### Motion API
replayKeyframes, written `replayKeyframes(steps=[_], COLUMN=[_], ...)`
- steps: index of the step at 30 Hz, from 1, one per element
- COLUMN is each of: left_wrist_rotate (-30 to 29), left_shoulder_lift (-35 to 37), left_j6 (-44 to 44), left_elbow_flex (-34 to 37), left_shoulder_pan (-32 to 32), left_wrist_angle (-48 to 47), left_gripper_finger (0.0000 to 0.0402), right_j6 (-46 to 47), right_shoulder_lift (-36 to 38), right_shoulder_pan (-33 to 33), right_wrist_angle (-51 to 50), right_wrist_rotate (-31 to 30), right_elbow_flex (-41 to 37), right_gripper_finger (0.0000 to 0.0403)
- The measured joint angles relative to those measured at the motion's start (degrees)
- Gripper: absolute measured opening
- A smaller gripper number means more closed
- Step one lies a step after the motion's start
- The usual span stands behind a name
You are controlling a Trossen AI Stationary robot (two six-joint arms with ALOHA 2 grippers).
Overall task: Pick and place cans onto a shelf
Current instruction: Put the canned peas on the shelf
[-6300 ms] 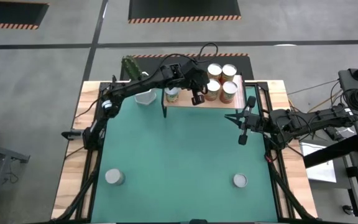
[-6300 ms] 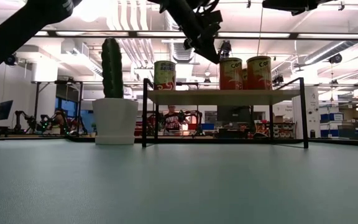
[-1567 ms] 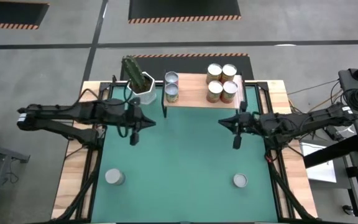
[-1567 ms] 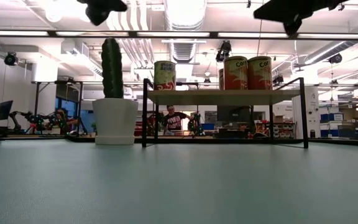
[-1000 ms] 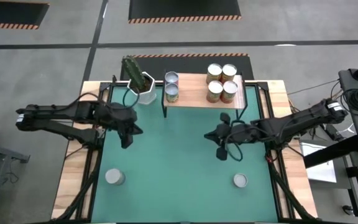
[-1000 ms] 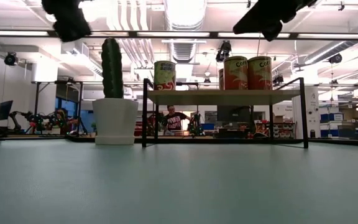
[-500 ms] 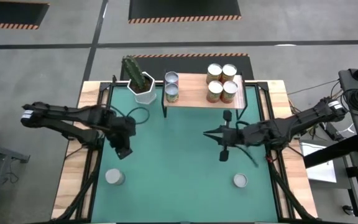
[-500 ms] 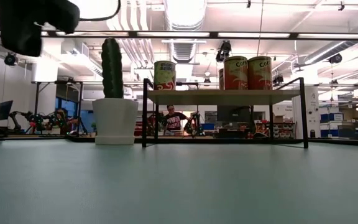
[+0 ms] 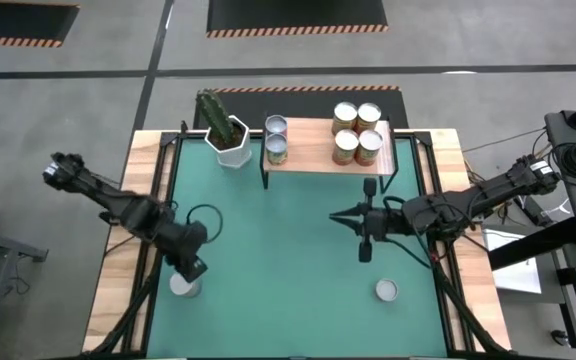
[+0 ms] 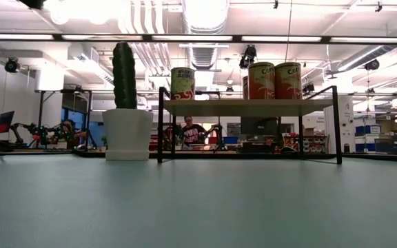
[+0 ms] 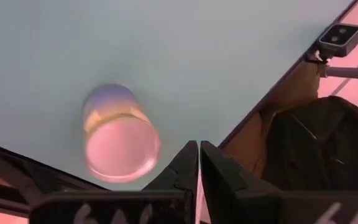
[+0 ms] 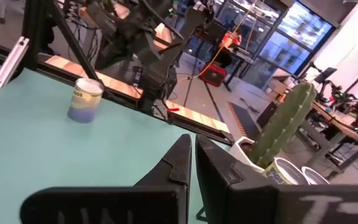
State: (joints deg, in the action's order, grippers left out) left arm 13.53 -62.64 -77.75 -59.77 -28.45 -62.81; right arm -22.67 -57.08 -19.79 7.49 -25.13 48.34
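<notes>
Two dark, near-black jointed arms, slim links with bulkier joint housings. Left arm has a black cable looping by its wrist; right arm carries cables too. Left pincer and right pincer: flat tapered black fingers on a wide black crossbar with white markings.

Cactus in white pot, green mat's back-left corner.

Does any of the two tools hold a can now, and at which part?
No. The left tool is shut and empty above a can; the right tool is shut and empty too.
</notes>
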Motion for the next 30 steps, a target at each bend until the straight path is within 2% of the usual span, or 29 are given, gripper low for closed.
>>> replayKeyframes(steps=[5, 9, 23, 27, 30], left_wrist_rotate=[-2.8, -3.98, -5.68, -8.39, -10.68], left_shoulder_lift=[-1.54, -3.59, -12.16, -13.31, -14.34], left_j6=[-7.5, -8.49, -8.43, -9.08, -9.87], left_elbow_flex=[-0.02, 0.04, -0.34, -0.34, -0.33], left_shoulder_pan=[-6.18, -9.11, -15.93, -17.36, -17.69], left_wrist_angle=[1.32, 1.15, -6.71, -6.77, -6.9], left_gripper_finger=[0.001, 0.0047, 0.0288, 0.0337, 0.0358], right_j6=[-0.94, -0.94, 0.63, 0.76, 1.58], right_shoulder_lift=[0.0, 0.0, -0.38, -0.81, -0.81], right_shoulder_pan=[-0.09, -0.09, -0.09, -0.09, -0.09], right_wrist_angle=[0.01, 0.02, 0.07, 0.04, 0.06], right_wrist_rotate=[0.12, 0.12, 0.14, 0.18, 0.18], right_elbow_flex=[0.0, 0.0, 0.0, -0.02, -0.02], right_gripper_finger=[0.0013, 0.0013, 0.0013, 0.0013, 0.0013])
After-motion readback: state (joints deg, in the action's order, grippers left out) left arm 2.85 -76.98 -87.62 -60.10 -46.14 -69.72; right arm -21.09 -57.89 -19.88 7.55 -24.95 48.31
